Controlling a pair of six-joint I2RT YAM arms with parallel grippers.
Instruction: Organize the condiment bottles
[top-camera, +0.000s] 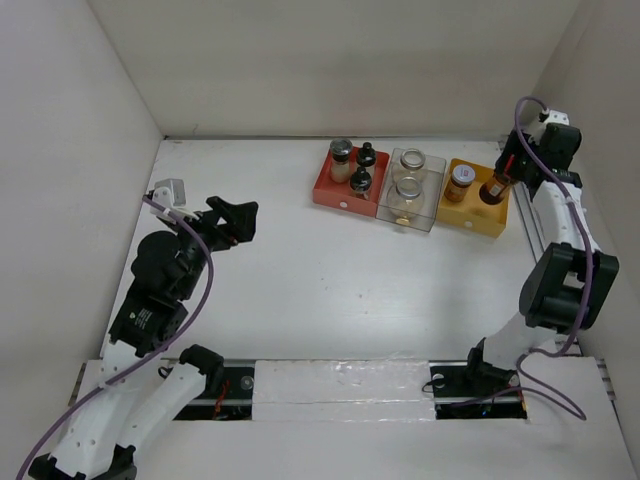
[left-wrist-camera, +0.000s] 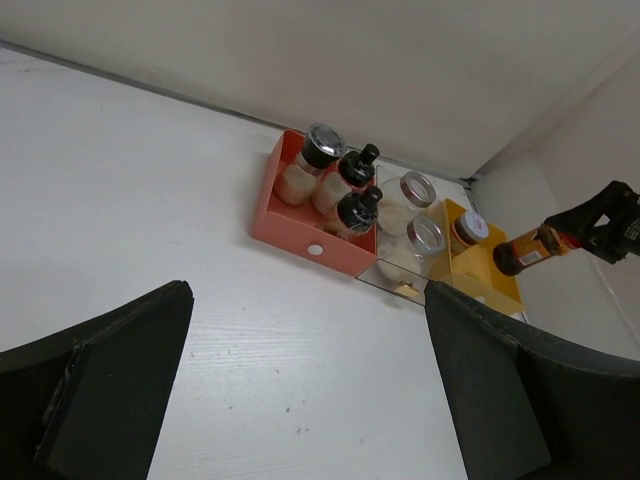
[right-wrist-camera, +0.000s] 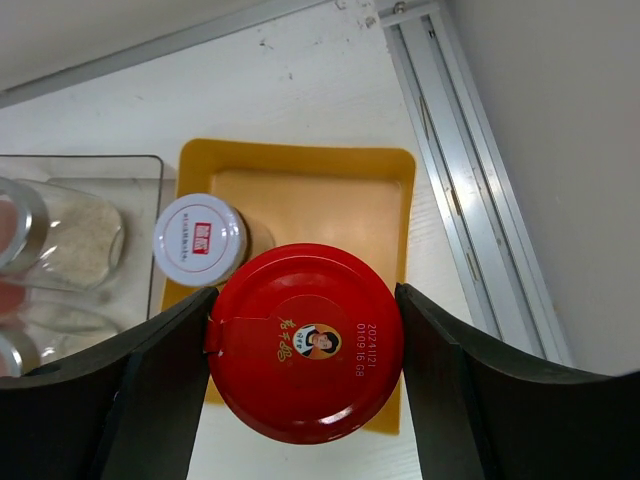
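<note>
Fingers of the left gripper (top-camera: 235, 218) stand spread wide over the bare left part of the table (top-camera: 300, 290), with nothing between them. Its own wrist view shows the two dark fingers far apart and every bottle well beyond them, toward the far right.

Three trays sit side by side, touching, near the back wall. The red tray (top-camera: 338, 196) on the left holds the grey-lidded shaker (top-camera: 341, 150) at its far left corner and the two black-capped shakers (top-camera: 367, 153), one behind the other, along its right side. All three are upright.

Next to it, the clear tray (top-camera: 408, 223) holds the two squat clear glass jars (top-camera: 408, 159), one at the back and one at the front, both upright with their metal-rimmed lids up.

The yellow tray (top-camera: 478, 224) on the right holds the white-lidded labelled jar (top-camera: 459, 178), upright in its left half.

Over the right half of that tray, the right gripper (top-camera: 505, 175) pinches the red-capped brown bottle (top-camera: 495, 188). From the right wrist view, the red cap fills the gap between the two fingers (right-wrist-camera: 160, 390), which press on the bottle from either side just below the cap. The left wrist view shows the bottle (left-wrist-camera: 530, 247) tilted, raised above the yellow tray just right of the labelled jar. Whether its base touches the tray floor cannot be told.
</note>
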